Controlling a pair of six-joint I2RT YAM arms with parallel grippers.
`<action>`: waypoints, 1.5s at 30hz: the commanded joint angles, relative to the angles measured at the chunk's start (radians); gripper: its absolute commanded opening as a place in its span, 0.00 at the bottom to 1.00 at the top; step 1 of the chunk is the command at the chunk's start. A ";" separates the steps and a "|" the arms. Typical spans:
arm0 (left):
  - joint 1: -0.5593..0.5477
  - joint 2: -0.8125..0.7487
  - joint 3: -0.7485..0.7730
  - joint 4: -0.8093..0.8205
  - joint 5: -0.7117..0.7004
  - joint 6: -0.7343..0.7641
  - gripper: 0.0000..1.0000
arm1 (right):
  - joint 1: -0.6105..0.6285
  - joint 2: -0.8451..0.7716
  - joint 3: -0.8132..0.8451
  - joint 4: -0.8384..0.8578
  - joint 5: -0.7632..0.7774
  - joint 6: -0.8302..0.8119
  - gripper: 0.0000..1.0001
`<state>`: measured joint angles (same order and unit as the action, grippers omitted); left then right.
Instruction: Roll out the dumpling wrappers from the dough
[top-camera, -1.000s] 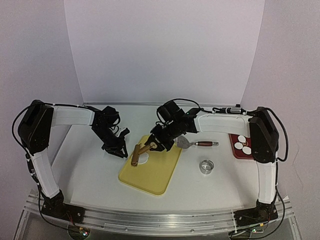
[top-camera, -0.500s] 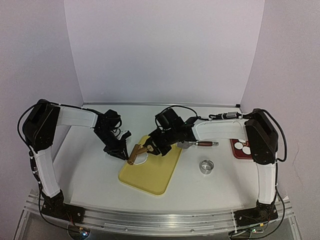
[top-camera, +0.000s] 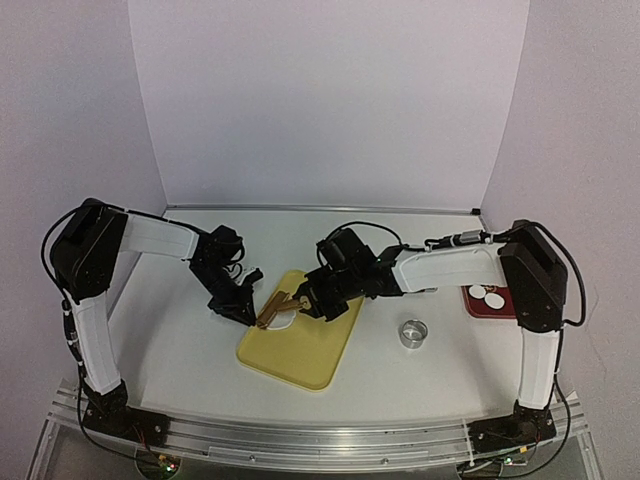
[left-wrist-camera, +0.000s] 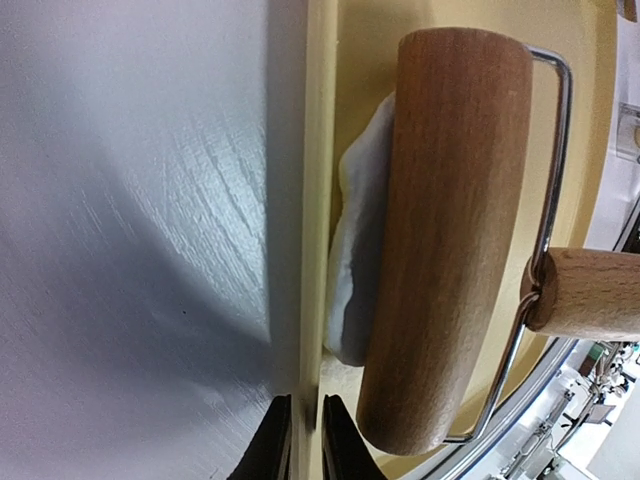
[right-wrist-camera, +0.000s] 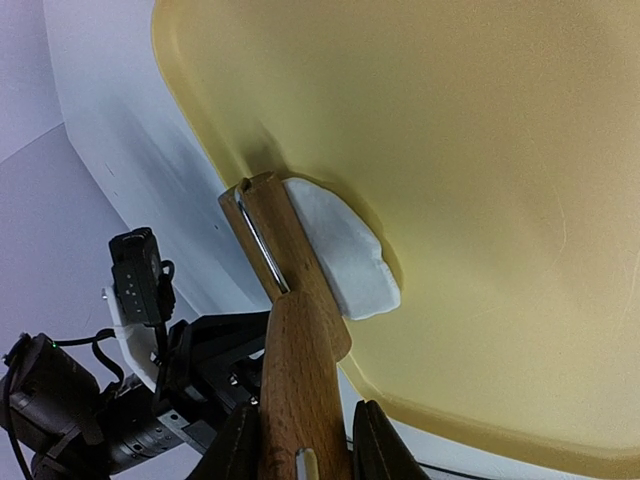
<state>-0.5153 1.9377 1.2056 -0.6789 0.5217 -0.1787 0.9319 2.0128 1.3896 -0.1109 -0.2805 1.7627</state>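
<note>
A wooden roller (top-camera: 270, 310) lies across the white dough (top-camera: 290, 315) at the far-left corner of the yellow cutting board (top-camera: 305, 350). My right gripper (right-wrist-camera: 305, 425) is shut on the roller's handle (right-wrist-camera: 300, 370). The roller's drum (right-wrist-camera: 280, 240) covers the dough's (right-wrist-camera: 345, 255) left part. My left gripper (left-wrist-camera: 305, 400) has its jaws closed round the board's rim (left-wrist-camera: 320, 150), just beside the drum (left-wrist-camera: 450, 230) and the dough (left-wrist-camera: 355, 260). Round white dumpling wrappers (top-camera: 487, 295) lie on a red plate (top-camera: 475, 308) at the right, partly behind the right arm.
A metal ring cutter (top-camera: 412, 332) stands on the table right of the board. The two wrists (top-camera: 243, 312) (top-camera: 308, 297) are close together over the board's far-left corner. White walls close the table at the back and sides.
The right gripper has kept the roller on the dough near the board's left edge. The left gripper has reached that edge and narrowed its jaws round it.
</note>
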 joint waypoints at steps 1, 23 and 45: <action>-0.002 -0.037 -0.033 0.003 0.013 0.015 0.14 | 0.016 0.005 -0.029 -0.121 0.009 0.053 0.00; -0.004 -0.009 -0.084 -0.010 -0.070 -0.022 0.00 | 0.015 0.197 0.180 -0.492 0.083 -0.210 0.00; -0.003 -0.032 -0.106 0.026 -0.091 -0.037 0.00 | -0.009 0.224 0.110 -0.595 0.038 -0.310 0.00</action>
<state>-0.5301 1.9121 1.1360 -0.6484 0.4967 -0.2100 0.9174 2.0880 1.5651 -0.3331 -0.3022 1.5126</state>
